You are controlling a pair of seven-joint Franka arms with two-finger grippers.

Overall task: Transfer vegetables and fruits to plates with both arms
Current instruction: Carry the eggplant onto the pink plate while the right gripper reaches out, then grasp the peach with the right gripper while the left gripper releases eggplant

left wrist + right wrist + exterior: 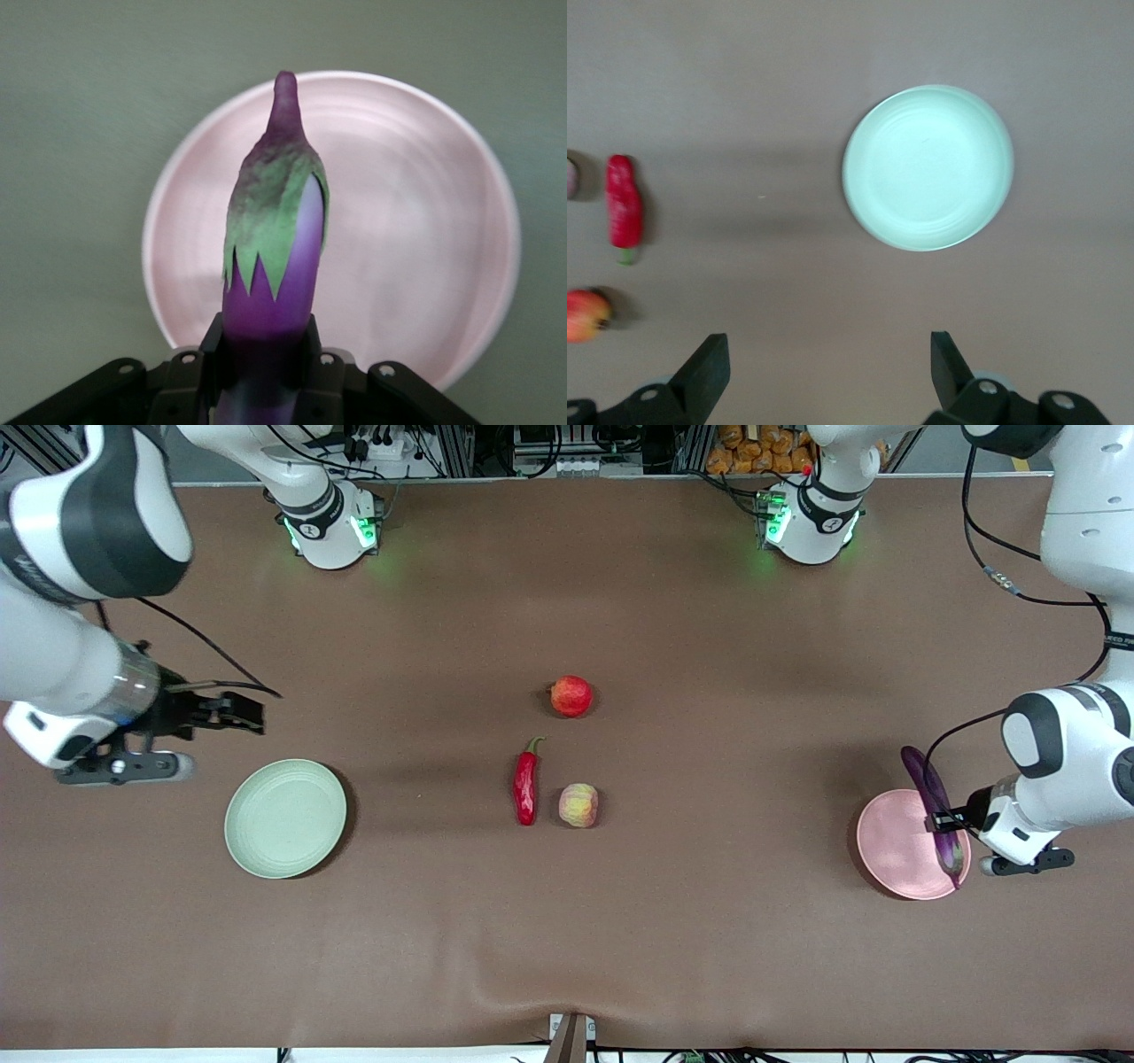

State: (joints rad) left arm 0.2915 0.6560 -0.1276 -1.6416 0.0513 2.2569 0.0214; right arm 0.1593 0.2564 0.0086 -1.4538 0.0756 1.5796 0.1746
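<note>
My left gripper (944, 821) is shut on the long purple eggplant (935, 806) and holds it over the pale pink plate (895, 850). In the left wrist view the eggplant (275, 257) sticks out from between the fingers above the pink plate (416, 221). My right gripper (252, 715) is open and empty, up over the table beside the pale green plate (284, 817). The right wrist view shows the green plate (928, 167), the red chili (625, 209) and the red fruit (585, 315). The red chili (526, 784), the peach-like fruit (578, 805) and the round red fruit (571, 696) lie mid-table.
The brown table cloth has open room around both plates. The arm bases stand along the table edge farthest from the front camera. A small fixture (571, 1036) sits at the table's nearest edge.
</note>
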